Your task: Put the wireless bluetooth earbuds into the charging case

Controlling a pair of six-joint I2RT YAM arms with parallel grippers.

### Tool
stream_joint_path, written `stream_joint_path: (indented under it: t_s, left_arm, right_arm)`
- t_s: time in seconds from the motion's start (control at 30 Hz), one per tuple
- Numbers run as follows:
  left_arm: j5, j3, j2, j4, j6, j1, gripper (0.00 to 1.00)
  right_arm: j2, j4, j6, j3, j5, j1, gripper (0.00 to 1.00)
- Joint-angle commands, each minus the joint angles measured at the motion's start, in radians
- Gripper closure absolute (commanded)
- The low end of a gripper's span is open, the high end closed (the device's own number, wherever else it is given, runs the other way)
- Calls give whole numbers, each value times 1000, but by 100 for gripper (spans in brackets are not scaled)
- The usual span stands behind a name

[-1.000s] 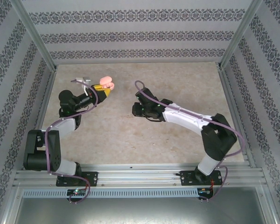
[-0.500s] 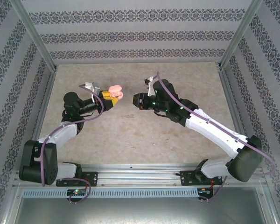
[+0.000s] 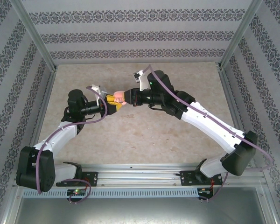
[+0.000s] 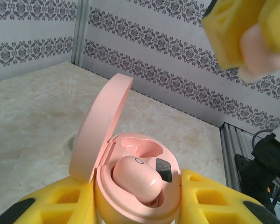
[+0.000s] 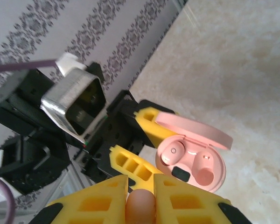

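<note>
Top external view: the two arms are meeting above the mottled beige tabletop [image 3: 130, 140]. The left claw [image 3: 115, 101] and the right claw [image 3: 129, 97] are nearly touching tip to tip, and a pale pink oval plastic charging case [image 3: 118, 96] is showing between them, lifted off the tabletop.

Left wrist view: the left claw is pinching the case by its lower shell between yellow ribbed pads [image 4: 210, 196], with the hinged lid [image 4: 100, 133] standing open to the left. One pale pink pebble-like plastic earbud [image 4: 135, 179] is sitting in the nearer well, while the farther well [image 4: 142, 143] is looking empty. Up to the right, apart from the case, the right claw is squeezing a second pale pink earbud [image 4: 259, 46].

Right wrist view: the right claw's yellow fingers [image 5: 186, 200] are gripping that second earbud at the bottom edge. The open case is lying just beyond, its mouth facing the camera, near but not touching.

The step in hand seems to be carrying the second earbud to the case. The next move is likely calling for lining it up over the empty well, turning it to match the hollow, easing it in and only then letting go, with the left claw holding the case steady.

Counting: one case, two pink earbuds (one seated, one held), two claws
</note>
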Motion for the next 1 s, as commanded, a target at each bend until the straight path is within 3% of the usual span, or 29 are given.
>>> stream_joint_path:
  t_s: [0.0,0.97]
  left_arm:
    - [7,35,-26,-27,30,-13,79]
    - [59,59,-1,62,-72,-38,79]
  right_arm:
    - [18,-41,-30,29,-19,11,81]
    - [93,-93,-72,70,17,-3,81]
